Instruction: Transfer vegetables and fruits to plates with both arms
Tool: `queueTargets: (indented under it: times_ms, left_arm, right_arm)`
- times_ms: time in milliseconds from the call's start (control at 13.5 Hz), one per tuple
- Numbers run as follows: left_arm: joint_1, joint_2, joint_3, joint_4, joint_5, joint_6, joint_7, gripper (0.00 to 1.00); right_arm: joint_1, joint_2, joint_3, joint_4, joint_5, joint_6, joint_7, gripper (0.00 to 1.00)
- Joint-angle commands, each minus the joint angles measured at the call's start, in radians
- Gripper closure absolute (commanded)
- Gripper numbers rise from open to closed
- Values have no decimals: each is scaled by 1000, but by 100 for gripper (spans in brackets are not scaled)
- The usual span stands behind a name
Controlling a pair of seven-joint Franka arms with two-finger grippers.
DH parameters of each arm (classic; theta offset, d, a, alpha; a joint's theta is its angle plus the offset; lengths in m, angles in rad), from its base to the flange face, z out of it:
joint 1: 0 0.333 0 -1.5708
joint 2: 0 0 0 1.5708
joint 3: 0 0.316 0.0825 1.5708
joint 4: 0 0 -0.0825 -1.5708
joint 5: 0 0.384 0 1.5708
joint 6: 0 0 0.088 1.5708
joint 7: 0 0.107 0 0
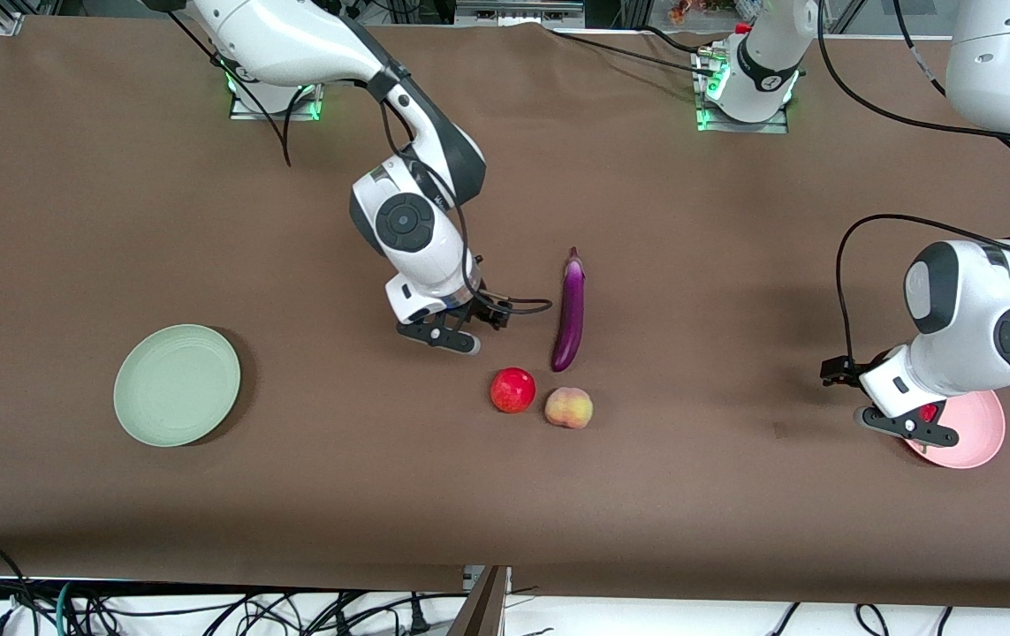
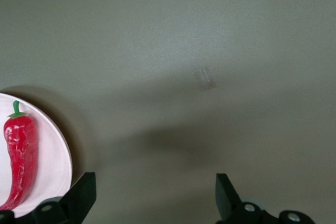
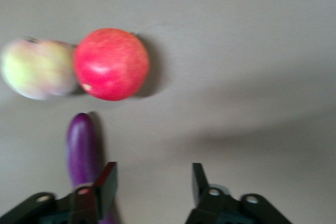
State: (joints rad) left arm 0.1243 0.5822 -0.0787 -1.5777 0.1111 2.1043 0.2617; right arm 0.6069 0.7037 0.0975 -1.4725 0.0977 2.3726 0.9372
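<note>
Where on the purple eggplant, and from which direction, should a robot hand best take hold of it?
Probably around the middle of the eggplant, coming straight down from above. It lies flat on the table, long and slender, so fingers can close across its narrow width. Its sides look free, and the red fruit and peach sit past its rounded tip.
</note>
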Motion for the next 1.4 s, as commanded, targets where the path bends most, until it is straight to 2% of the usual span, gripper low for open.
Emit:
queueTargets:
  times_ms: [0,221,517,886,1181,1329]
  left_arm:
    - [-3,-19,2,-15,-21,-10,-1,0]
    - [-3,-18,2,-15,-21,-10,-1,0]
    - [-5,-18,2,-15,-21,-9,-1,0]
    - [-5,-18,2,-15,-21,-9,1,0]
    - [-5,-18,2,-15,-19,-9,1,0]
    - [-5,-16,2,-15,-19,-7,2,0]
  right_arm:
    - [8,11,1,-8,-45,69,28,0]
    - [10,31,1,-6,-154,166,31,0]
    - [8,65,-7,-6,-233,302,31,0]
    - [10,138,-51,-5,-375,482,29,0]
    - [28,209,-67,78,-397,520,31,0]
    - [42,220,-81,84,-397,522,31,0]
